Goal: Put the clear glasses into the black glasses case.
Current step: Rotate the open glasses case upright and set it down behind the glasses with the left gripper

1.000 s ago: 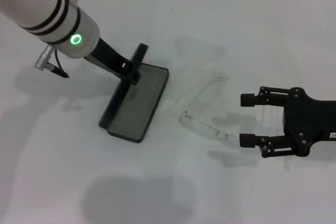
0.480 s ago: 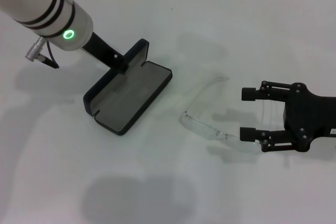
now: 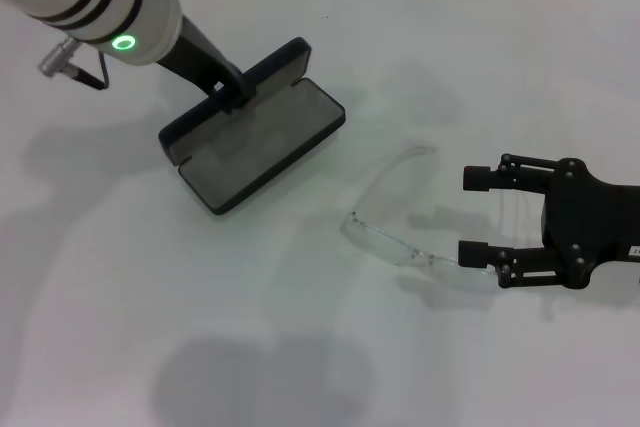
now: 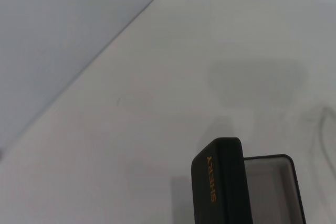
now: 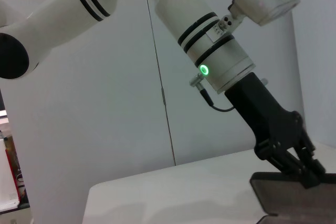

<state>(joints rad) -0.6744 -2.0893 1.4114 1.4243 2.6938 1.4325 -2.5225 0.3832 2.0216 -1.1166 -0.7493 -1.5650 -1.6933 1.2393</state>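
Head view: transparent curved clear glasses (image 3: 392, 209) beside grey-lined black glasses case (image 3: 262, 137)

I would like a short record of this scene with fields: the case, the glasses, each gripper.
black glasses case: open, held above the white table, grey lining facing up, lid raised
clear glasses: lying on the table, outside the case, between case and right gripper
left gripper: clamped on the case lid
right gripper: open, fingers at the glasses' near end, one arm tip between them
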